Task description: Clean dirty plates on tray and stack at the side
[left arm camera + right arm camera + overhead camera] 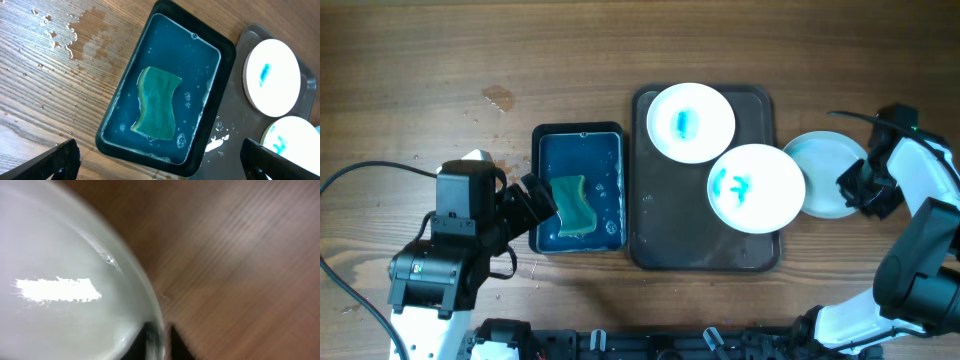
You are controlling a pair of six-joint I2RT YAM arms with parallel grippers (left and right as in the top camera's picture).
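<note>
The left pincer hangs spread wide over the near rim of the black tub, holding nothing. In the left wrist view its two fingertips sit at opposite bottom corners. Just ahead of it, a green and yellow sponge lies in the tub's blue water, tilted, with a few bubbles around it. To one side of this pincer, water drops and a damp patch mark the wooden desk.

Beyond the tub, touching or nearly touching its far wall, lies the dark tray. It carries two white plates smeared with blue. The first dirty plate sits in the tray's far corner as seen from the left pincer. The second dirty plate lies closer to the right pincer, and its edge overlaps the clean plate in the overhead view.

The right pincer is nearly pressed together, pinching the rim of the clean plate. That plate rests on the desk just beside the tray, on the right pincer's side. In the right wrist view the pale, glossy rim passes between the two dark fingers, with bare desk wood to one side — the picture is blurred, so finer detail cannot be made out.
</note>
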